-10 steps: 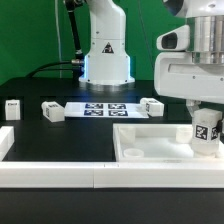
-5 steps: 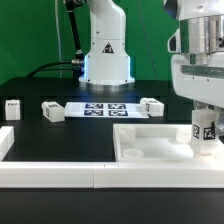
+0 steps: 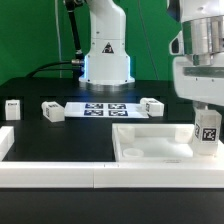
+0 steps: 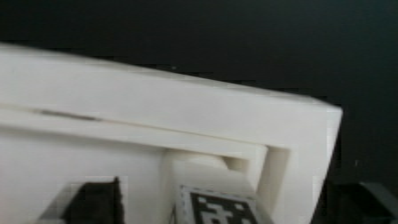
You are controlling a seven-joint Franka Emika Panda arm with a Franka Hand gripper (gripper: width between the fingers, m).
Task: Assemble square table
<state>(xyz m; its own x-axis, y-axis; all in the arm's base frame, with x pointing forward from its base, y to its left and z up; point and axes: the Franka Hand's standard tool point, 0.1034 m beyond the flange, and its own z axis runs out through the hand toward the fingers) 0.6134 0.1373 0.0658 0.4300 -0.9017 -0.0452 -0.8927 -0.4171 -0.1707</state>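
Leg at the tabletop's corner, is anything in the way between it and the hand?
Nothing visible does. The hand sits directly over the leg at the tabletop's corner on the exterior view's right, fingers on either side of it. The three loose legs lie well away, off the tabletop.

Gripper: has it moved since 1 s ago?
Yes. The gripper has shifted toward the exterior view's right, judged against the marker board.
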